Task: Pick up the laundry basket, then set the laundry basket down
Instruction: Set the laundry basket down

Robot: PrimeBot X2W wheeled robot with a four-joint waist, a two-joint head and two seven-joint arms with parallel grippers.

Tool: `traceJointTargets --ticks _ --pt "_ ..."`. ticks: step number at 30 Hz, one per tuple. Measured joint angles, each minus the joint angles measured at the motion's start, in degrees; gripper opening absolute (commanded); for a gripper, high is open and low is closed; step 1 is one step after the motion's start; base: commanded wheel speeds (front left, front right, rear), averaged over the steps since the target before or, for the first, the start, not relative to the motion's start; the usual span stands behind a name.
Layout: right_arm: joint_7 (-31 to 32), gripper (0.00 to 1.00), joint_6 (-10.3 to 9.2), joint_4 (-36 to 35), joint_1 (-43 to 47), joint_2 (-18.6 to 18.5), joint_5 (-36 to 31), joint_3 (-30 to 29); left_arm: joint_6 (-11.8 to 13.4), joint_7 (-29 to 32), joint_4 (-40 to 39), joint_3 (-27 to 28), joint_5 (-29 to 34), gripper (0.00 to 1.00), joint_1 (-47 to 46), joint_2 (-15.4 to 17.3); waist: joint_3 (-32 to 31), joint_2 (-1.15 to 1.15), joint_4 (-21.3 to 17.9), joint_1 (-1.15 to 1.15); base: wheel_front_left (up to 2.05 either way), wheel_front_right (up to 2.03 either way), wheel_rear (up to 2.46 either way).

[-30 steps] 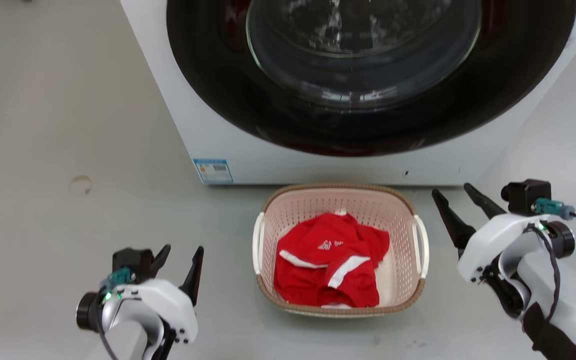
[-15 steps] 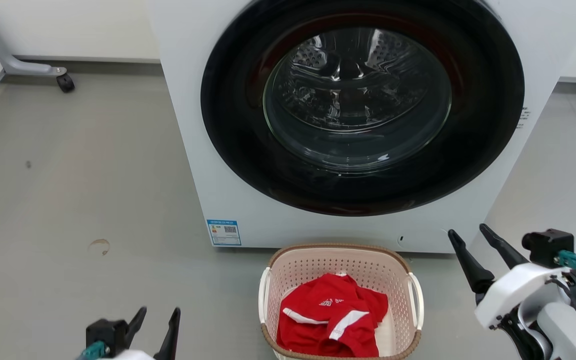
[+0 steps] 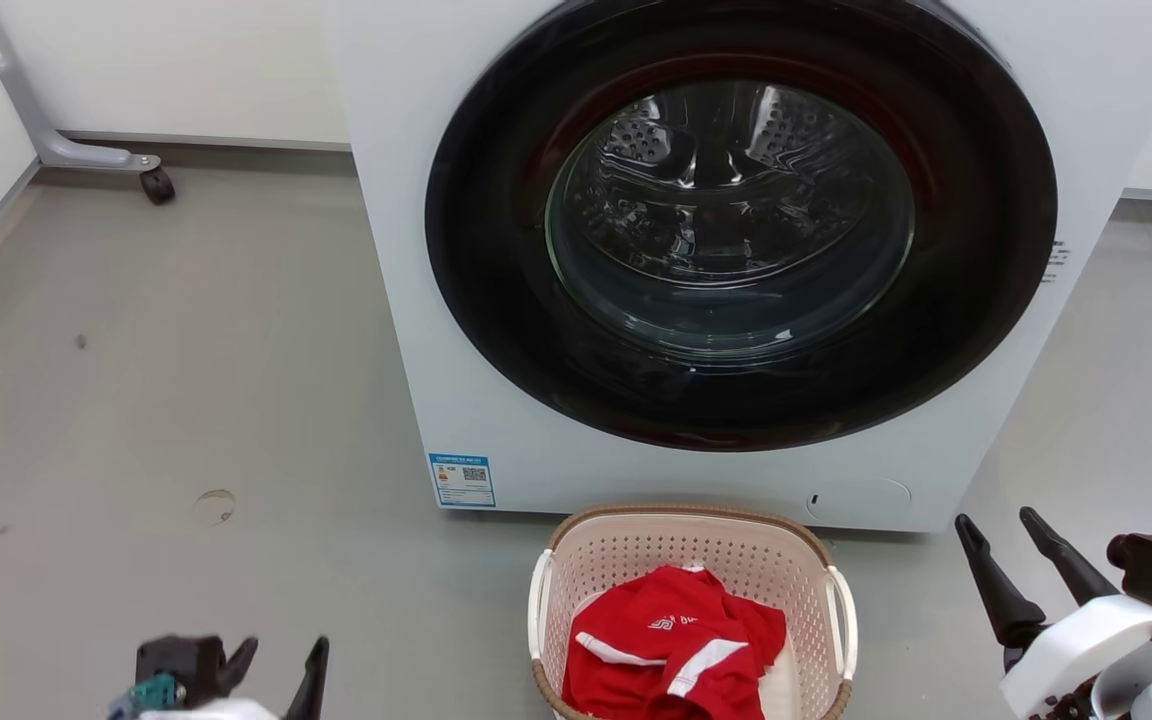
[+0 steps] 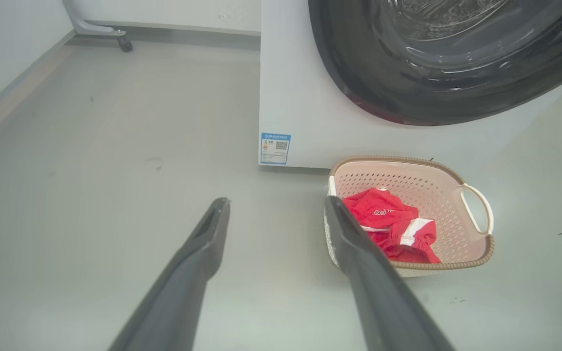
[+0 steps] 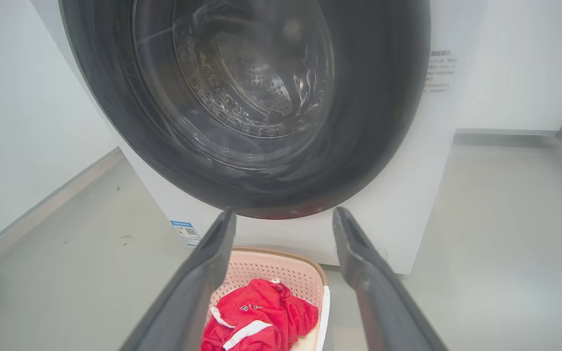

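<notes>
Left tool (image 3: 283, 652) wide | right tool (image 3: 996, 520) wide | 1 laundry basket (image 3: 678, 514) | 1 red garment (image 3: 676, 645) | 1 washer (image 3: 396, 300)

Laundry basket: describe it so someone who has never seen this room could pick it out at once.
Find the big white washing machine with its round dark door. On the grey floor just before its base sits the laundry basket. It is pale pink perforated plastic with a brown woven-look rim, white side handles and a red garment inside.
</notes>
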Motion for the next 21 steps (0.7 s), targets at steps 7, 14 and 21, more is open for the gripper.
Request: traceJointTargets --ticks 7,14,21 --pt "2.32 1.0 0.0 -1.75 1.64 -0.12 -1.75 -1.35 4.64 8.65 -17.25 -0.29 0.76 1.0 1.98 2.94 -0.36 0.0 0.62 0.0 0.0 0.0 0.0" --pt "6.32 1.0 0.0 -5.39 2.69 -1.57 -2.96 -2.43 8.58 11.7 -25.97 -0.3 1.31 1.0 6.15 4.05 0.56 0.0 0.34 0.0 0.0 0.0 0.0" --pt "11.39 1.0 0.0 -13.26 5.3 -3.31 -5.54 -7.59 11.05 12.18 -30.45 0.11 2.11 1.0 8.66 4.49 0.76 0.0 0.4 0.0 0.0 0.0 0.0"
